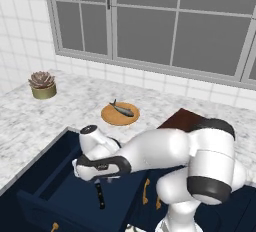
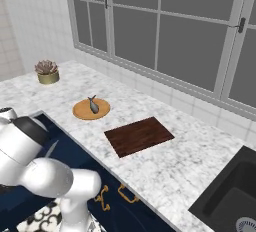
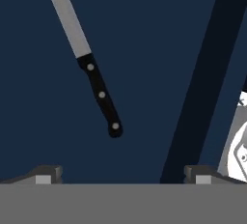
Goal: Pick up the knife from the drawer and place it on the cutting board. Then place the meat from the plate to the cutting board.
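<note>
Gripper [image 3: 123,172] is hovering over the open drawer [image 1: 55,176], jaws standing wide apart, holding nothing; the knife [image 3: 99,92] is lying flat on the drawer floor just ahead of the fingertips. Farther back on the counter [image 2: 190,161], the board [image 2: 139,136] is sitting bare, and the meat [image 2: 93,105] is resting on the plate [image 2: 82,111] beside it

Base views flank the counter [image 1: 60,106]; hand view looks down close into the drawer [image 3: 144,49].

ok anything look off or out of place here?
Nothing stands out. The knife lies flat in the open drawer, below the open gripper. The fish sits on the plate, and the cutting board lies flat beside it, bare.
</note>
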